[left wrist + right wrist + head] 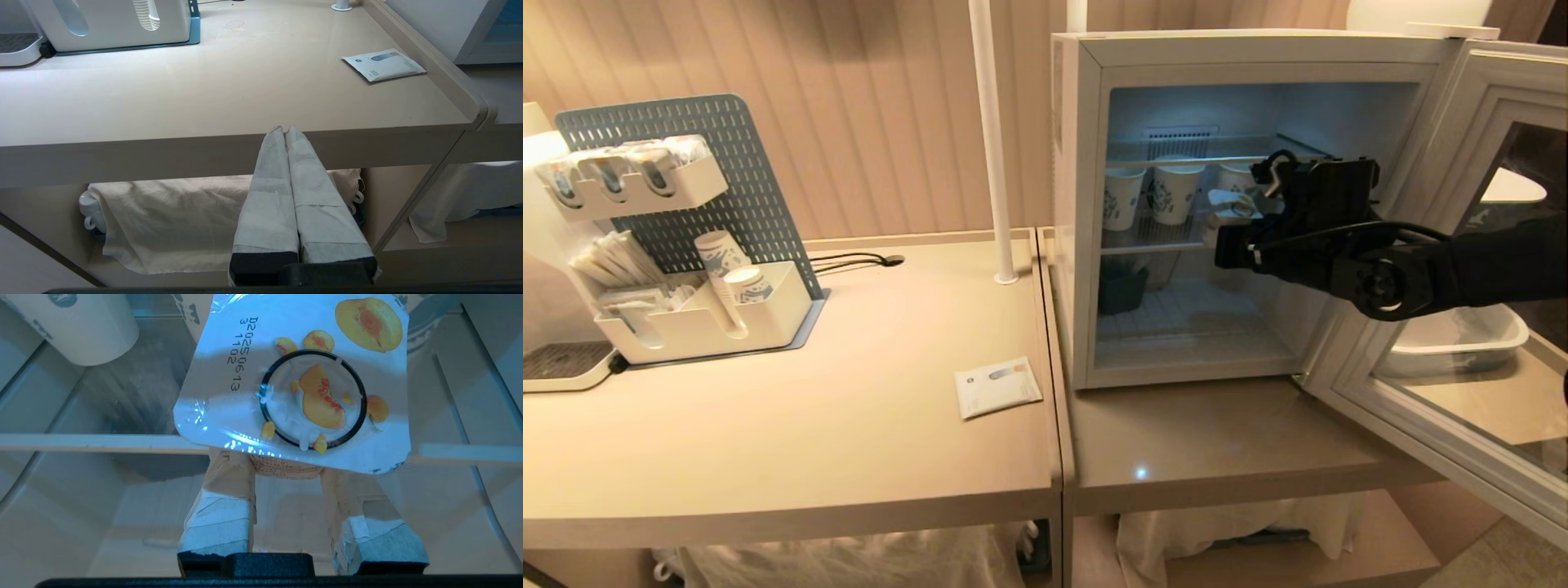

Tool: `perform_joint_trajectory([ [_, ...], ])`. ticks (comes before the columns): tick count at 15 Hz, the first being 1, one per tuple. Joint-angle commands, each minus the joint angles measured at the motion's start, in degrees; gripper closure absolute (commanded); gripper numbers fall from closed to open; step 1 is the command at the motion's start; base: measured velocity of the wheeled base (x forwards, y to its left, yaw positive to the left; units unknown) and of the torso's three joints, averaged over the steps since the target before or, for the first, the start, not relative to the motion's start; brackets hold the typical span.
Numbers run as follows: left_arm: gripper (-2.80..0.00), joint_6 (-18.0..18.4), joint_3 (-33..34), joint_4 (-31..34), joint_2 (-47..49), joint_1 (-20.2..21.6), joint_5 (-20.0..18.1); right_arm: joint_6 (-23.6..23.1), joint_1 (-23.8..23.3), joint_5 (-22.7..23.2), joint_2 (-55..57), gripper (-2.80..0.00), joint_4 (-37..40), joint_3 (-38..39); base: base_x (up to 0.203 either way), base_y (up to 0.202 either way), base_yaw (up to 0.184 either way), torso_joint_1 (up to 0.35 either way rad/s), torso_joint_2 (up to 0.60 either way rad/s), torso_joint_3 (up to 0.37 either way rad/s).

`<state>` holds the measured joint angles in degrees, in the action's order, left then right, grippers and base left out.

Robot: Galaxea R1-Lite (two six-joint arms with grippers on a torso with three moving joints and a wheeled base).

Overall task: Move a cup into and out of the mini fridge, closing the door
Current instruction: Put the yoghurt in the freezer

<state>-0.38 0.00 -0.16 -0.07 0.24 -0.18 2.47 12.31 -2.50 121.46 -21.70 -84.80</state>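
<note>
inside fridge [1086, 245], level right claw [1232, 214] grips cup [294, 388].

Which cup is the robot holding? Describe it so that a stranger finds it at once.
Look into the open mini fridge, at the front edge of its upper shelf. There the right claw grips the cup. Unlike the tall paper cups behind it, it is squat, with a sealed foil lid showing peach slices.

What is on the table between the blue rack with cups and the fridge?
In the head view, a white pole and a flat white packet stand between the rack and the mini fridge.
</note>
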Motion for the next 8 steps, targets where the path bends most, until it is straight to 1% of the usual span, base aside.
perform_joint_trajectory([
  [1,0.0,-0.02,0.09,-0.02,0.04,0.02,0.01,-0.01,-0.01,-0.05,1.25,0.0,1.1,-1.64,0.0,0.0,0.0,0.0,0.0,0.0],
  [3,0.0,-0.06,0.09,-0.02,0.05,0.02,0.01,-0.01,-0.01,-0.07,1.84,0.0,3.43,-4.43,0.0,0.0,0.0,0.0,0.0,0.0],
  [5,0.0,0.01,0.09,-0.02,0.0,0.02,0.01,0.07,0.08,-1.32,2.2,0.0,4.9,-5.83,0.0,0.0,0.0,0.0,0.0,0.0],
  [6,0.0,-0.06,0.09,-0.02,-0.01,0.02,0.01,0.15,0.07,-1.78,2.11,-2.8,5.01,-6.07,0.0,0.0,0.0,0.0,0.0,0.0],
  [8,0.0,-0.06,0.09,-0.02,0.07,0.02,0.01,0.51,-0.01,-1.78,1.83,-2.8,5.06,-5.88,0.0,0.0,0.0,0.0,0.0,0.0],
])
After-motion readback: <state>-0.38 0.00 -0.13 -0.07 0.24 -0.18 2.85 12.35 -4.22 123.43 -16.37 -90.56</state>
